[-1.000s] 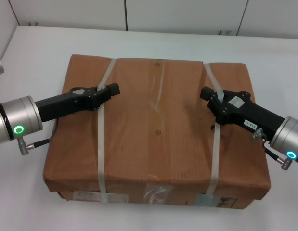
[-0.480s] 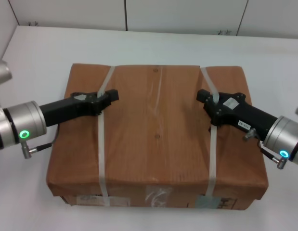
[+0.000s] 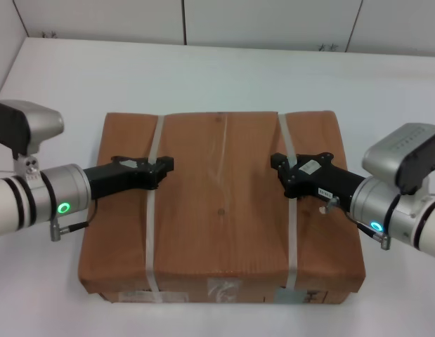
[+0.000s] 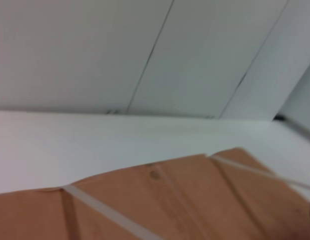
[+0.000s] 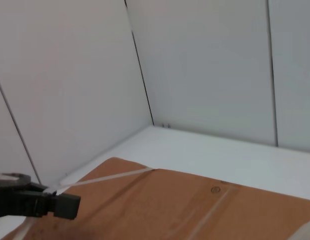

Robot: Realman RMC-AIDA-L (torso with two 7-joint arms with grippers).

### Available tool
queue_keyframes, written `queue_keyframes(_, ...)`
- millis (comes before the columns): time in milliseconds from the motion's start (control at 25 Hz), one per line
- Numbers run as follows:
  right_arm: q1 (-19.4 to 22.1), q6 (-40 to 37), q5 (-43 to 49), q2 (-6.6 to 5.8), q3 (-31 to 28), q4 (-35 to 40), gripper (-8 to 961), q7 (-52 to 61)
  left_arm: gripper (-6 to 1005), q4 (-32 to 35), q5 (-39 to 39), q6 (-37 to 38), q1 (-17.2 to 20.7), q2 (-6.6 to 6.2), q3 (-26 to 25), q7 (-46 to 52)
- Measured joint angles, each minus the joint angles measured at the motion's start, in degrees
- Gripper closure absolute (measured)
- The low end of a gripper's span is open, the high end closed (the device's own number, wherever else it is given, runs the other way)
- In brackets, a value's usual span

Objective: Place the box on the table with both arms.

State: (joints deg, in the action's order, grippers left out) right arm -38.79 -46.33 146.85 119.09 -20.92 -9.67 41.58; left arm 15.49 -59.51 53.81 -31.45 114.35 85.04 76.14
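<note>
The box [image 3: 221, 210], flat brown cardboard with two white straps, lies level over the white table [image 3: 224, 70]; I cannot tell whether its underside touches. My left gripper [image 3: 164, 166] lies across the top and is shut on the left strap [image 3: 151, 232]. My right gripper [image 3: 277, 163] is shut on the right strap [image 3: 290, 239]. Tape and labels show on the front edge [image 3: 224, 289]. The left wrist view shows the box top [image 4: 185, 200] and a strap [image 4: 109, 216]. The right wrist view shows the box top [image 5: 185, 200] and my left gripper [image 5: 64, 206] farther off.
White wall panels [image 3: 273, 21] stand behind the table's far edge. Bare tabletop lies beyond the box [image 3: 217, 77] and to both sides of it [image 3: 407, 105]. My silver wrists, the left with a green ring and the right with a blue one, hang over the table at the left [image 3: 59, 203] and right [image 3: 375, 210].
The box has gone down, away from the head camera, and looks smaller. Both grippers went down with it on the straps, and more of both wrists has come into view.
</note>
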Motion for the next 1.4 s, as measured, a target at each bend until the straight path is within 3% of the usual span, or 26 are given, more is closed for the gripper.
queue_keyframes(40,-0.2,1.1,0.0,0.00,0.0,-0.3,947,-0.2,957,0.0,-0.8,-3.2,-0.5,0.92,-0.1,-0.8)
queue_keyframes(240,-0.8,6.2,0.1,-0.01,0.2,-1.7,947,-0.4,957,-0.1,-1.3,-8.1,-1.1,2.30,-0.1,-3.4)
queue_keyframes(960,-0.6,6.9,1.3,0.00,0.2,-2.1,947,0.3,912,-0.5,-1.0,-8.9,-0.8,2.57,-0.3,-5.3)
queue_keyframes(1120,0.0,8.5,0.9,0.00,-0.9,-2.0,841,0.8,893,-0.6,-0.9,-9.5,-0.6,2.67,-0.2,-6.0)
queue_keyframes(1400,0.6,9.2,0.9,-0.01,-1.7,-1.9,545,1.1,618,-0.7,-0.9,-9.7,-0.3,2.69,-0.1,-6.4)
